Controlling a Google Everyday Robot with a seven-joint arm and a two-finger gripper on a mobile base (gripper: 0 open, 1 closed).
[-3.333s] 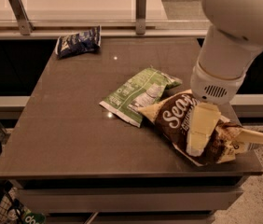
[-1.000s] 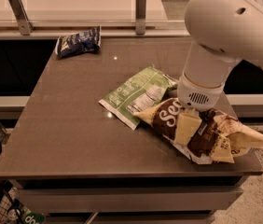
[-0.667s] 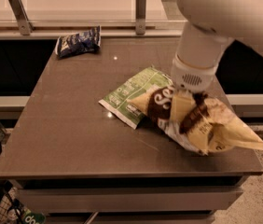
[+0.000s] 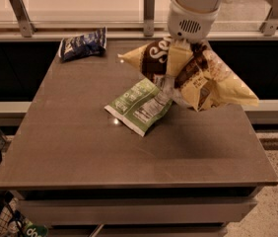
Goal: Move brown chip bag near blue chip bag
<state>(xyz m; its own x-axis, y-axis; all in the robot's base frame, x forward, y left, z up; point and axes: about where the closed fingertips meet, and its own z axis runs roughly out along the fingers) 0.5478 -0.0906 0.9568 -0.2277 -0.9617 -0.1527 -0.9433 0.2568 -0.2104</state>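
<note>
counting what i've got on cam: 3 bags, 1 table, 1 arm w/ 1 gripper. the gripper [image 4: 184, 67] hangs over the far right part of the table [image 4: 80, 147], coming down from the top edge of the view under the white wrist housing. its fingers are clenched on the brown chip bag [image 4: 213, 85], pinching it around the middle so the bag crumples and fans out to both sides. one cream finger [image 4: 177, 58] shows across the front of the bag; the other is mostly buried in the folds.

the brown bag is held up under the gripper, tilted, w/ the dark end and white script pointing left and the cream-yellow end sticking out right, past the table's right edge. it's the biggest of the 3.

1 blue chip bag [image 4: 82, 43] lies at the far left corner of the table, close to the back edge, well apart from the brown one. it's the smallest.

1 green-and-white bag [image 4: 139, 105] lies flat near the table centre, label side up, angled. its upper right end sits under the brown bag's lower folds from this angle; can't tell if they touch.

behind the table there's a pale ledge w/ 3 metal posts [image 4: 149, 11]. bottom left, a bit of wire basket [image 4: 3, 221] shows.
</note>
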